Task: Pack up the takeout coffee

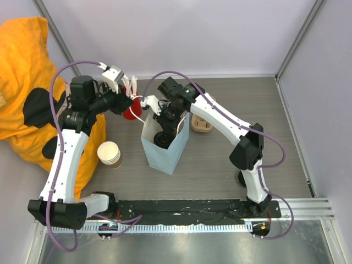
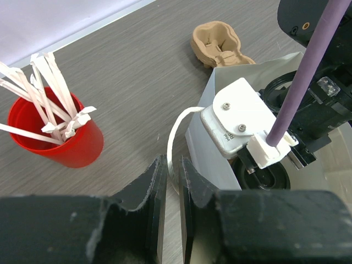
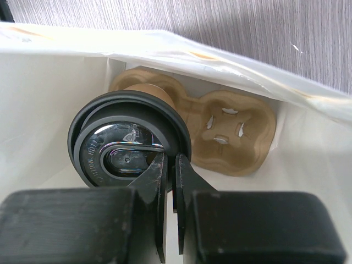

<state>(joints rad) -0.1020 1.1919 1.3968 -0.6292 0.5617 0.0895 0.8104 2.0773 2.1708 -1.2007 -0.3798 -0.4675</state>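
R end effector (image 3: 171,160) pinches takeout coffee (image 3: 127,142) by lid rim inside bag (image 3: 49,82); prob light, crushable, lid may pop, so grip gently.

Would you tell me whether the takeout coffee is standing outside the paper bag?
No, the takeout coffee sits down inside the paper bag, white walls around it, the right gripper pinching its lid rim.

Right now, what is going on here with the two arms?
The left pincer holds the pale blue paper bag by its white handle. The right pincer is down inside the bag, shut on the lid rim of the takeout coffee, which is over a cardboard cup carrier at the bottom.
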